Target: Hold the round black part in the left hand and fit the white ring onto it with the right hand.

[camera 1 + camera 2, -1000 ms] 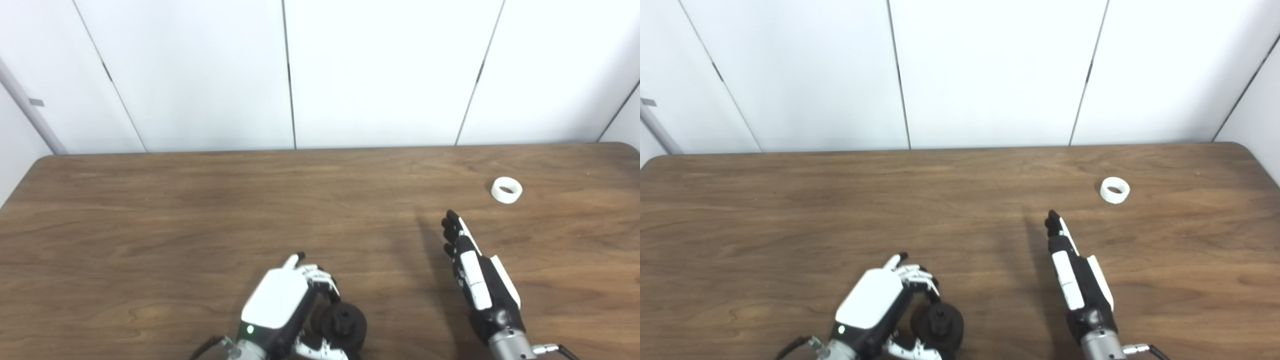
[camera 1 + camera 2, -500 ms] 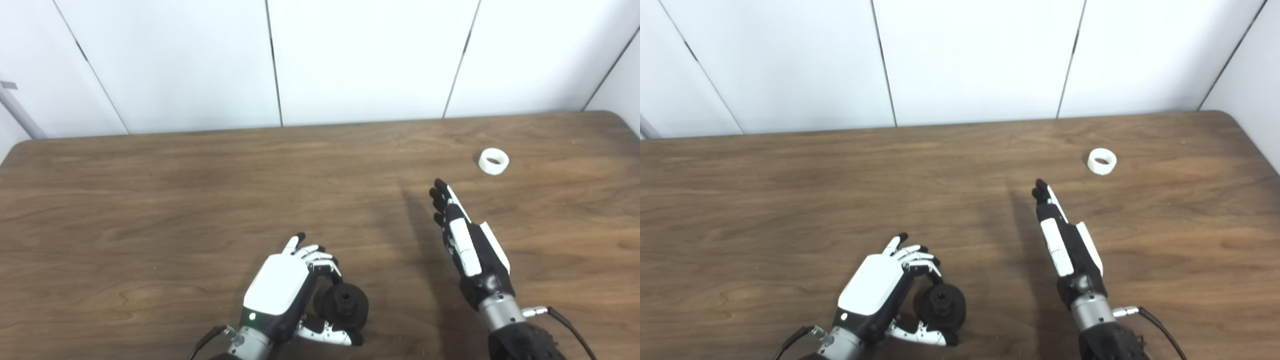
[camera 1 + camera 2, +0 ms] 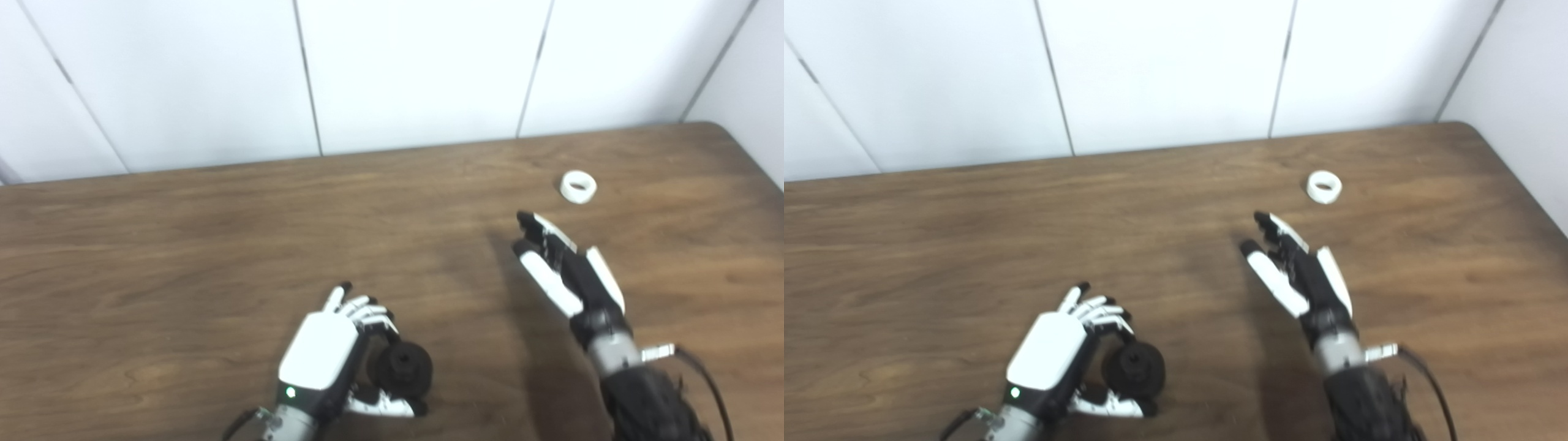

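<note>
The right robot hand (image 3: 566, 269), fingers spread, has edged nearer the white ring (image 3: 578, 186); the left robot hand (image 3: 327, 349) seemingly stays curled around the black part (image 3: 404, 369).

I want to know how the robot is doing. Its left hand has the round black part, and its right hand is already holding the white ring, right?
Not quite. The left hand does hold the round black part, but the right hand is open and empty. The left eye view shows the white ring lying on the table, beyond its fingertips.
</note>
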You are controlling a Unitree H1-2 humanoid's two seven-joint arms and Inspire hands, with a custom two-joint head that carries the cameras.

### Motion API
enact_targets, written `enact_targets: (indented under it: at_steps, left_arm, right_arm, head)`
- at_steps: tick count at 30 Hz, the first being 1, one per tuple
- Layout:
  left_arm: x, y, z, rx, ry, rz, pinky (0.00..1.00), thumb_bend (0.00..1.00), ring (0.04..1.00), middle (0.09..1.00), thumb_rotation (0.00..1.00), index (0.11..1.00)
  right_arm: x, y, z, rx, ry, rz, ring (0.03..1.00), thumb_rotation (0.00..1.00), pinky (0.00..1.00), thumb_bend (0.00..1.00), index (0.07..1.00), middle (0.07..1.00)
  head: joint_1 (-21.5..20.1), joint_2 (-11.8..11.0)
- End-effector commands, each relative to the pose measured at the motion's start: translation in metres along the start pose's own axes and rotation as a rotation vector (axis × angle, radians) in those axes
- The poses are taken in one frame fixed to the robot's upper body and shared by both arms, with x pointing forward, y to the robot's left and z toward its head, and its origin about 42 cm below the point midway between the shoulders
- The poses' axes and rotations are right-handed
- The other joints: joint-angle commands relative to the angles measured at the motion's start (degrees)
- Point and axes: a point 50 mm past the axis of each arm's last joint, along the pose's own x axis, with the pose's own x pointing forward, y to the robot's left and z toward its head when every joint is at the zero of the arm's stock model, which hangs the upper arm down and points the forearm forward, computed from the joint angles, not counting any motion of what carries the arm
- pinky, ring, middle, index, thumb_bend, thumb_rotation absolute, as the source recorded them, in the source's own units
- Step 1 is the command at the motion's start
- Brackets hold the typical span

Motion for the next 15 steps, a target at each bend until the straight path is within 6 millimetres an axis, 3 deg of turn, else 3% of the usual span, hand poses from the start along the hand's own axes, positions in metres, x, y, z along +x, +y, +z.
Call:
enact_targets:
  at_steps: [1, 4, 8, 15]
  left_arm:
    - [-0.002, 0.005, -0.004, 0.018, 0.002, 0.004, 1.0, 0.52, 0.854, 0.753, 0.06, 0.484]
    - [-0.003, 0.007, -0.008, 0.024, 0.008, 0.004, 1.0, 0.52, 0.853, 0.75, 0.06, 0.484]
    - [-0.003, 0.01, -0.012, 0.029, 0.008, 0.001, 1.0, 0.52, 0.849, 0.747, 0.06, 0.484]
    - [-0.005, 0.013, -0.019, 0.045, 0.019, -0.013, 0.98, 0.52, 0.84, 0.744, 0.06, 0.485]
  right_arm:
    - [0.01, -0.01, 0.021, -0.061, -0.07, -0.057, 0.882, 0.43, 0.87, 0.62, 0.792, 0.864]
    - [0.023, -0.021, 0.029, -0.095, -0.078, -0.093, 0.884, 0.31, 0.9, 0.66, 0.761, 0.851]
    - [0.04, -0.037, 0.039, -0.164, -0.08, -0.129, 0.881, 0.24, 0.91, 0.76, 0.723, 0.832]
    - [0.073, -0.063, 0.056, -0.328, -0.07, -0.179, 0.913, 0.2, 0.92, 0.84, 0.689, 0.874]
  head:
    - [-0.4, 0.1]
    - [-2.8, 0.1]
    - [-6.3, 0.0]
    - [-8.6, -0.5]
